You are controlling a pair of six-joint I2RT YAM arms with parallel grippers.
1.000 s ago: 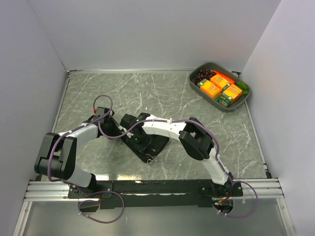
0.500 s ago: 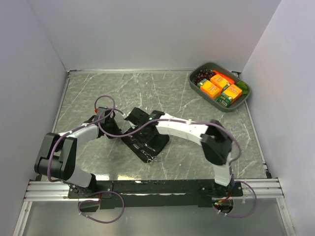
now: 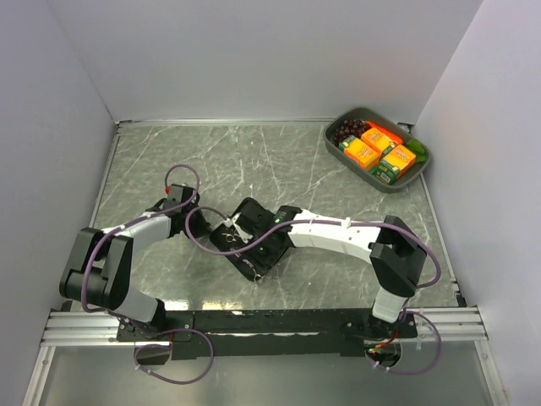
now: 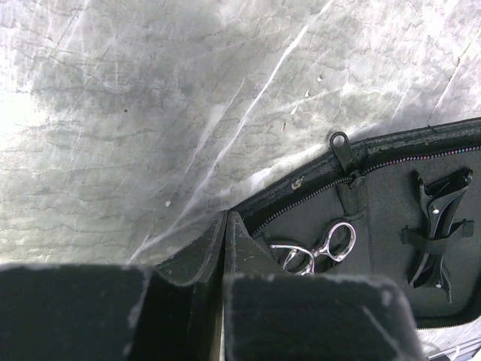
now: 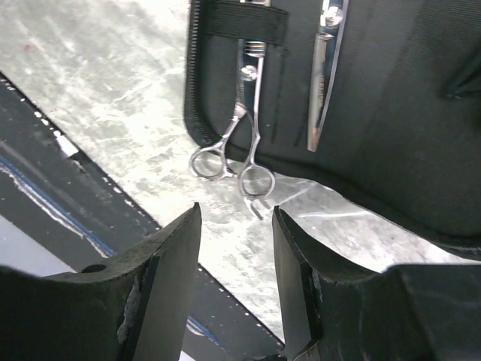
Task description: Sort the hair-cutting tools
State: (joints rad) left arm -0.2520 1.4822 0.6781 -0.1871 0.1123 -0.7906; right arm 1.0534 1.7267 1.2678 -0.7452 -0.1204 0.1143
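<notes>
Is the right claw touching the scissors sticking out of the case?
Apart: the right wrist view shows bare table between the right gripper and the scissors.

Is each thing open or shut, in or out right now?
case: open, flat on the table.
scissors: closed, under a strap, rings sticking out past the case.
second scissors: closed, inside the case.
hair clips: strapped inside the case.
left gripper: shut, at the case's corner.
right gripper: open, above the scissors' rings.
</notes>
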